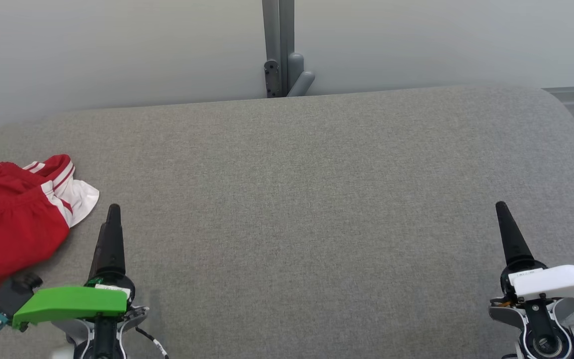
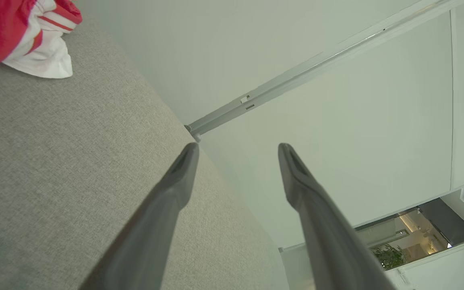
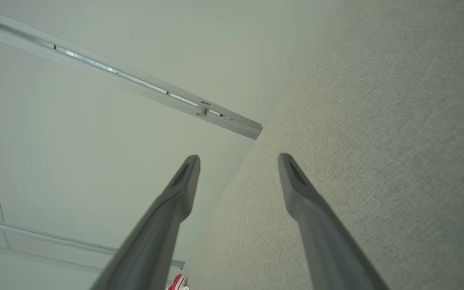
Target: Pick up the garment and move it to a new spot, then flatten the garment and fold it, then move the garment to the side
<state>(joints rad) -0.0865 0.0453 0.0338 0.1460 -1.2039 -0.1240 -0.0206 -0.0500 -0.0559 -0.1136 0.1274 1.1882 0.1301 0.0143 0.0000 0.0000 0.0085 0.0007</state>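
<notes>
Tabletop (image 1: 317,199): big and grey, covered in rough cloth, with round corners on the far side.
Wall (image 1: 117,50): pale and plain, right behind the far edge of the tabletop.
Post (image 1: 278,45): grey metal, standing up against the wall at the middle of the far edge.
Knob (image 1: 299,75): a round grey piece just beside the foot of the post.
Plant (image 2: 385,255): small and green, in a lit room far off, low in the left wrist view.
</notes>
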